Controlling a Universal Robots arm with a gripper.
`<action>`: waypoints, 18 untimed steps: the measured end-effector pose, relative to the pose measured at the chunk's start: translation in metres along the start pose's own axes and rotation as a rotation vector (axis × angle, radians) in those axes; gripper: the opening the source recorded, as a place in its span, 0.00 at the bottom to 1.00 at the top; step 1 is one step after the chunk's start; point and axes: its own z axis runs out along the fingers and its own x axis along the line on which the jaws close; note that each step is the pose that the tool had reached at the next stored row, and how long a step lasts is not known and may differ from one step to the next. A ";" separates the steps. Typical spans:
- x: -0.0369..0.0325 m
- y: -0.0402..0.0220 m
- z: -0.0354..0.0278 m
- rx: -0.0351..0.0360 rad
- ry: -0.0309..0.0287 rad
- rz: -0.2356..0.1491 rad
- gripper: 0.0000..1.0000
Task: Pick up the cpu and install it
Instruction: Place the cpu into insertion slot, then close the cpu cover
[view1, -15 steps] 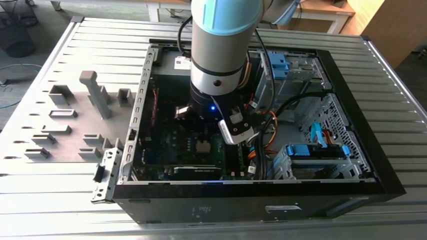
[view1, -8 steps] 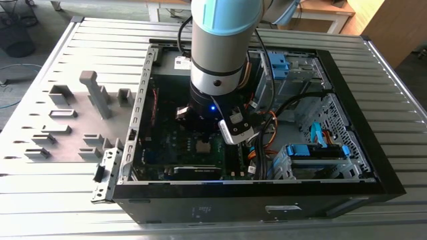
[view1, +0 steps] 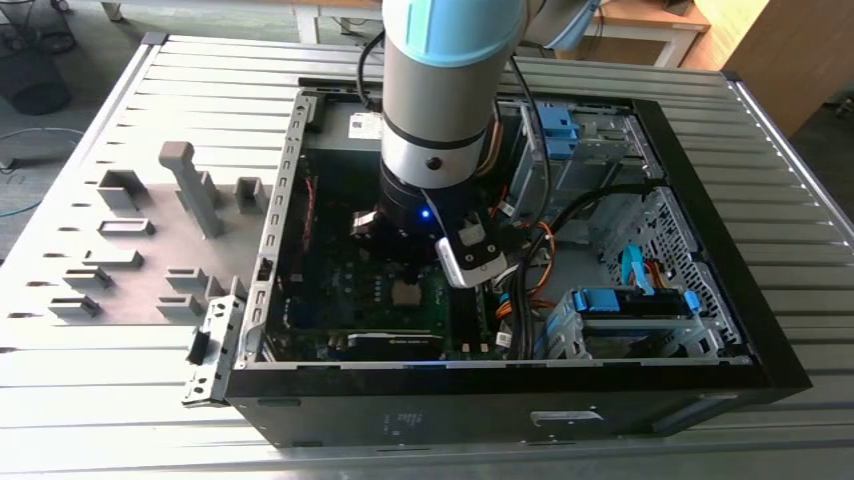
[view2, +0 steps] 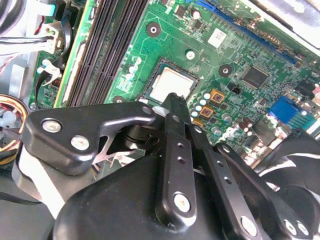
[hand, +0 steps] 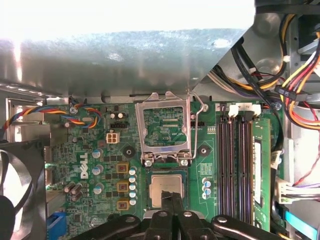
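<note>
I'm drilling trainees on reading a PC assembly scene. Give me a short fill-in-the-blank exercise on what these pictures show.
1. The cpu lies flat on the ____ motherboard.
2. The metal socket bracket is not closed over the cpu; it stands ____.
3. The gripper has its tips at the edge of the ____.

Missing words: green; open; cpu.

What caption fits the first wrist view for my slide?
Shut gripper by the cpu, which lies flat on the green board.

ribbed metal table (view1: 120, 400) | wooden desk (view1: 647, 22) behind | grey floor (view1: 80, 30) | black wire bin (view1: 34, 75)
</note>
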 end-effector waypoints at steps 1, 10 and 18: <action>0.0000 0.0000 -0.0017 -0.0001 0.0000 0.002 0.11; 0.0002 0.0000 -0.0099 0.0003 0.0000 0.004 0.11; -0.0006 0.0001 -0.0097 0.0008 0.0000 0.004 0.11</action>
